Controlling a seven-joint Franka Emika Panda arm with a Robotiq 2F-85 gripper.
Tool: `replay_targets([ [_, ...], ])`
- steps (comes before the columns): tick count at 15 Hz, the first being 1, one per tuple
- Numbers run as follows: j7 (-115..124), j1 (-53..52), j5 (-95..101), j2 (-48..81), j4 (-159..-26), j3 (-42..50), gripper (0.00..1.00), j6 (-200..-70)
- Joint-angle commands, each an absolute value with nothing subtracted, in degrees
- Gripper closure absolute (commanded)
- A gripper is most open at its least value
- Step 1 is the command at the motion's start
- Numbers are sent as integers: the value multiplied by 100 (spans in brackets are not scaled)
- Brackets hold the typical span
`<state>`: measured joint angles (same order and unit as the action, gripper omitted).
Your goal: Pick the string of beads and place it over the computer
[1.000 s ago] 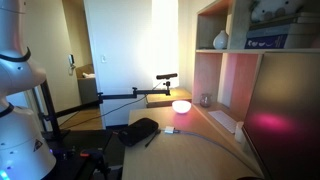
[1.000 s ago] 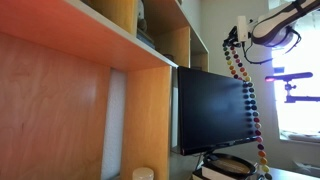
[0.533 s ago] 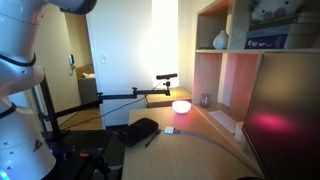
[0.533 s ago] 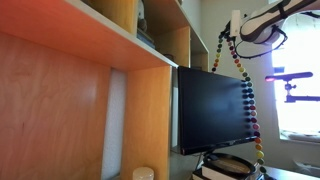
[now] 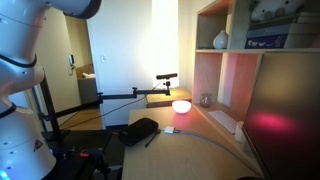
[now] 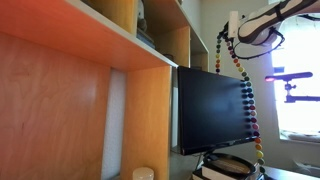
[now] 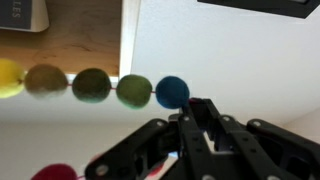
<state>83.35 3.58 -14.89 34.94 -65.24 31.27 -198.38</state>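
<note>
The string of beads (image 6: 245,95) dangles from my gripper (image 6: 235,32) at the upper right of an exterior view. Its long axis runs down and slightly rightward, past the right edge of the computer screen (image 6: 208,110). The screen's top edge sits below and left of the jaws, which are pinched together on the strand. The wrist view shows the beads fuzzy and round, yellow through green to blue. The screen is flat, dark and hard-edged. I judge the limp strand will drape over it.
</note>
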Motion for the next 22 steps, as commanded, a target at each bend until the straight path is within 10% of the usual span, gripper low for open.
replay_targets([
  [1,8335,358,-1489,3494,-6523,3127,83,-19838],
  [12,8335,358,-1490,3495,-6521,3127,83,-19838],
  [13,8335,358,-1490,3495,-6521,3127,58,-19838],
  [22,8267,154,-1325,3383,-6947,3015,0,-19819],
])
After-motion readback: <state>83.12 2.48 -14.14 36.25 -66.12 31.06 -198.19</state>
